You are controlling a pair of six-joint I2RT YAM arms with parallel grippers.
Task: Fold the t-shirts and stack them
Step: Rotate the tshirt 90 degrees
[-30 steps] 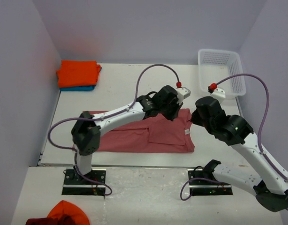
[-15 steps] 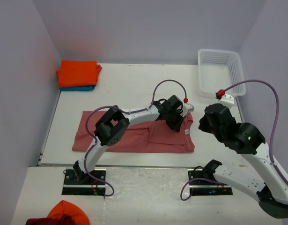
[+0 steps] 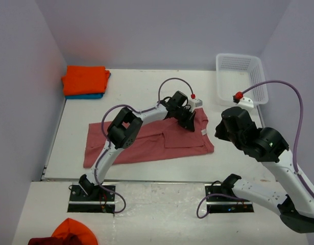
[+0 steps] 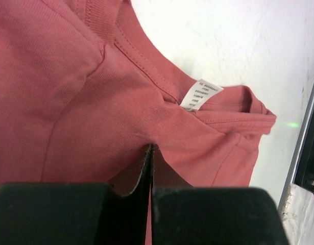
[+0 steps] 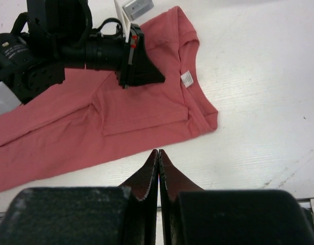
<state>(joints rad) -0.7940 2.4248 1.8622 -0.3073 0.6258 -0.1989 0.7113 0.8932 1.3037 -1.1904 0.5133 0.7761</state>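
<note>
Salmon-red cloth t-shirt (image 3: 146,145) spread on white table (image 3: 146,92) — my left gripper (image 4: 150,151) pinched on it near white tag (image 4: 200,95); right gripper (image 5: 158,153) clenched empty, above table beside shirt.

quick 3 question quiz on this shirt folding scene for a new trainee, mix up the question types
1. True or false: the orange t-shirt lies folded on top of the teal-blue t-shirt.
2. Where is the white tag on the salmon-red t-shirt? A) at the collar B) on a sleeve hem C) on the bottom hem
3. Fill in: the left gripper and the right gripper both have their jaws ___.
Key: 1 true; 2 A; 3 shut.
</note>
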